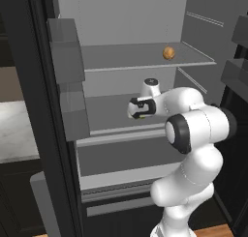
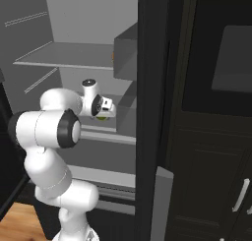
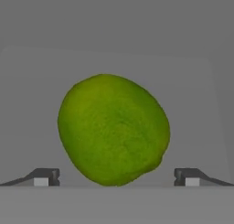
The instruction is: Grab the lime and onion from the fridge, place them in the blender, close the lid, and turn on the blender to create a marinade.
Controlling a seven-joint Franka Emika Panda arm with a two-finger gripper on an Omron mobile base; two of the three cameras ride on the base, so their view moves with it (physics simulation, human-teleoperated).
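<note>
Gripper [image 3: 116, 177] spread wide, fingertips [image 3: 43, 177] either side of the lime [image 3: 114, 129], gap showing on both sides, so nothing pinched from what I see. In the left base view the gripper [image 1: 137, 109] sits inside the fridge [image 1: 29, 110] at middle-shelf height, pointing toward the left; a sliver of green shows at its tip.

Fridge first: black frame, light grey interior, doors swung open. Left door carries grey bins [image 1: 68, 57]; I can't tell what, if anything, is in them. Upper shelf [image 1: 126, 59] holds the onion [image 1: 168, 52], far right on the shelf, near the right wall, well above and apart from the gripper. Middle shelf [image 1: 104, 112] holds the lime, lying on bare grey surface; the hand view has it large and centred, back wall behind it. Lower compartments look like plain grey panels.

From the right base view I see the gripper [image 2: 109, 109] over the middle shelf with a green edge [image 2: 102, 118] under it, right door bin [image 2: 125, 50] just beside it on the right.

Room: dark cabinets [image 2: 216, 176] right of the fridge with a dark recessed panel above, pale handles low right. Light counter [image 1: 14, 129] far left. Wood floor [image 2: 22, 215] near the base.
</note>
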